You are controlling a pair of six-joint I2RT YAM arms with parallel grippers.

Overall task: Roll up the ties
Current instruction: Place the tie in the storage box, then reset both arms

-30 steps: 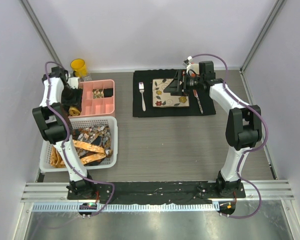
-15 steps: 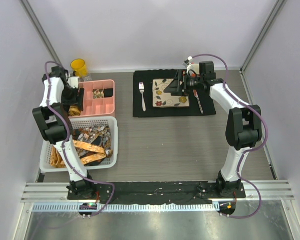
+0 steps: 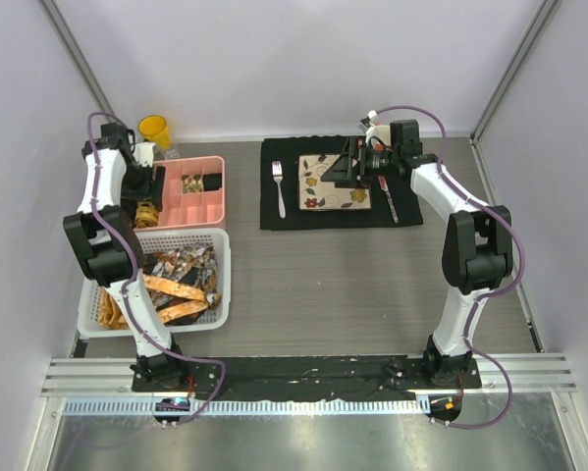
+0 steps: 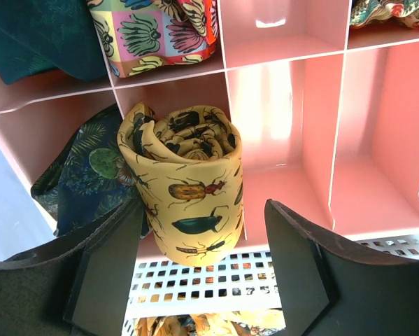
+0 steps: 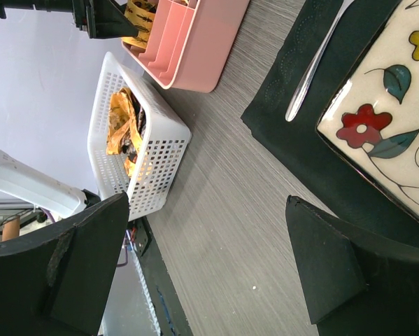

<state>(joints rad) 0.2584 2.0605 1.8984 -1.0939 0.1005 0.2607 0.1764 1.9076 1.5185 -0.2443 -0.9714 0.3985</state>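
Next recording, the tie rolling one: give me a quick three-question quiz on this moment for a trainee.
1. True or false: the rolled beetle-print tie sits between the fingers of the left gripper.
2. Pick one. The right gripper is: A) shut on a fork, B) open and empty, C) shut on a tie.
3. Fill the gap: the unrolled ties lie in the white ____.

Key: 1 true; 2 B; 3 basket.

Overhead, wrist views; tray [image 5: 195, 42] apparently shared.
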